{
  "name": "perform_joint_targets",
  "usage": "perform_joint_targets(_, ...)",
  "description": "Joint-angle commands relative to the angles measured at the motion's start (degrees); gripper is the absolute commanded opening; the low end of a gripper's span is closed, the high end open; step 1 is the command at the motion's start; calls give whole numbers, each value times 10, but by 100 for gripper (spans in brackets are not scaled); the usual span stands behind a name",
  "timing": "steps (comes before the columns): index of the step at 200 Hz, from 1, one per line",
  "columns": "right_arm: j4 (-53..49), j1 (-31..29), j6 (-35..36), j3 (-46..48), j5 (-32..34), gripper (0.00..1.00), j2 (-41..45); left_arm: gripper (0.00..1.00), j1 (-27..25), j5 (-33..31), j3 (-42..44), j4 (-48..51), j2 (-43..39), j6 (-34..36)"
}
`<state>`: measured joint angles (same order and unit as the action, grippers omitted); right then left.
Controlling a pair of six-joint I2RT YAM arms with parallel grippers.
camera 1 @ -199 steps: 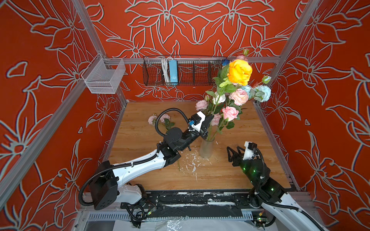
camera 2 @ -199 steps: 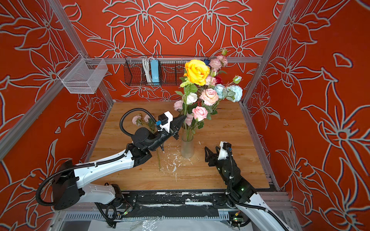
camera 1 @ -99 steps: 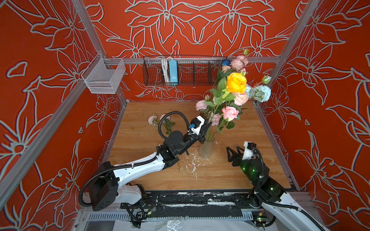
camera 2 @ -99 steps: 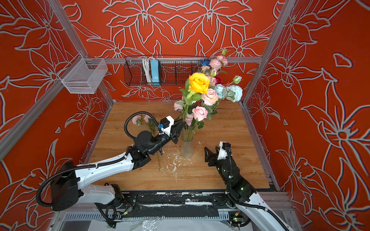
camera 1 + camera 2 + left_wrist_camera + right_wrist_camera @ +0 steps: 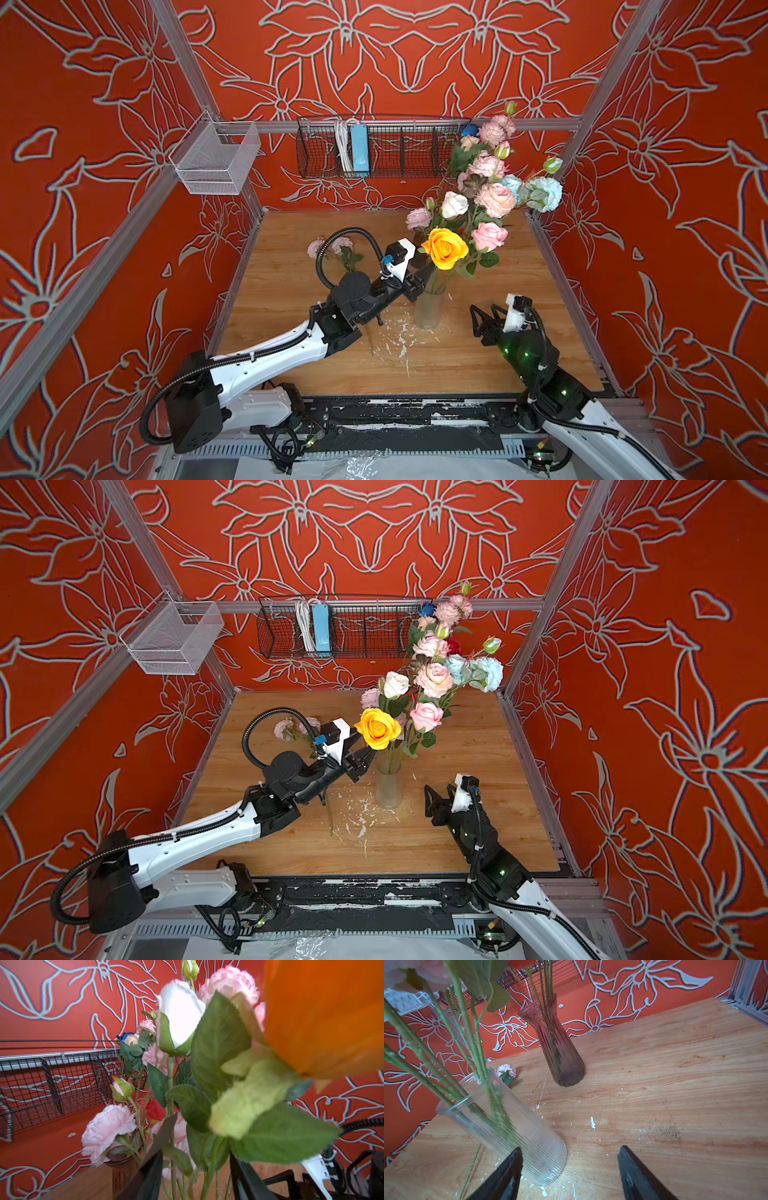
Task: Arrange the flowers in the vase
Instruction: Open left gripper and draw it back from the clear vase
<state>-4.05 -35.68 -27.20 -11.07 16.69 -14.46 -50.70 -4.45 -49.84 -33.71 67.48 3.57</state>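
Wooden surface [image 5: 291, 291] carries a clear ribbed vase [image 5: 429, 309] holding the flowers [image 5: 490, 236]; the left claw [image 5: 424, 268] stands parted around the stem of the orange rose [image 5: 445, 248], the right claw [image 5: 484, 311] released and empty near the vase's base. Pulling back carelessly could snag leaves, dragging stems out or tipping the vase.

Black wire basket [image 5: 399, 151] is hanging on the back wall, holding a blue power strip [image 5: 360, 147] and a white cable [image 5: 341, 143]. White mesh bin [image 5: 214, 164] is hanging off the side rail, and white flecks [image 5: 401, 340] are littering the wooden table [image 5: 274, 282].
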Motion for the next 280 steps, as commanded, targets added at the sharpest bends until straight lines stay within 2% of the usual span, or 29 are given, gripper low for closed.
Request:
perform_joint_targets(1, -1, 4, 2, 2, 16, 74, 0, 59, -2, -56, -18, 81, -32, -32)
perform_joint_targets(18, -1, 4, 2, 1, 15, 74, 0, 64, -1, -86, -13, 124, -55, -40)
perform_joint_targets(30, 0, 4, 1, 2, 15, 74, 0, 71, -1, -117, -5, 140, -70, -59)
perform_joint_targets(40, 1, 4, 1, 2, 15, 74, -3, 74, 2, -121, 3, 152, -82, -66)
perform_joint_targets(131, -1, 4, 2, 0, 16, 74, -6, 78, 17, -74, -4, 233, -104, -76)
perform_joint_targets(177, 3, 4, 2, 1, 14, 74, -8, 79, 19, -33, 31, 229, -169, -80)
perform_joint_targets(201, 3, 4, 1, 0, 11, 74, -12, 78, 19, -43, 35, 250, -193, -90)
perform_joint_targets(222, 0, 4, 3, -3, 5, 74, -8, 78, 23, -99, 72, 259, -216, -128)
perform_joint_targets(236, 1, 4, 5, -3, -11, 74, 0, 77, 33, -154, 109, 260, -233, -181)
perform_joint_targets(245, 6, 4, 11, -3, -44, 73, 13, 77, 47, -195, 126, 278, -239, -228)
perform_joint_targets(260, 44, 4, 21, 15, -109, 73, 40, 77, 86, -236, 143, 336, -238, -322)
perform_joint_targets(280, 55, 4, 22, 21, -148, 73, 63, 76, 166, -221, 144, 415, -210, -417)
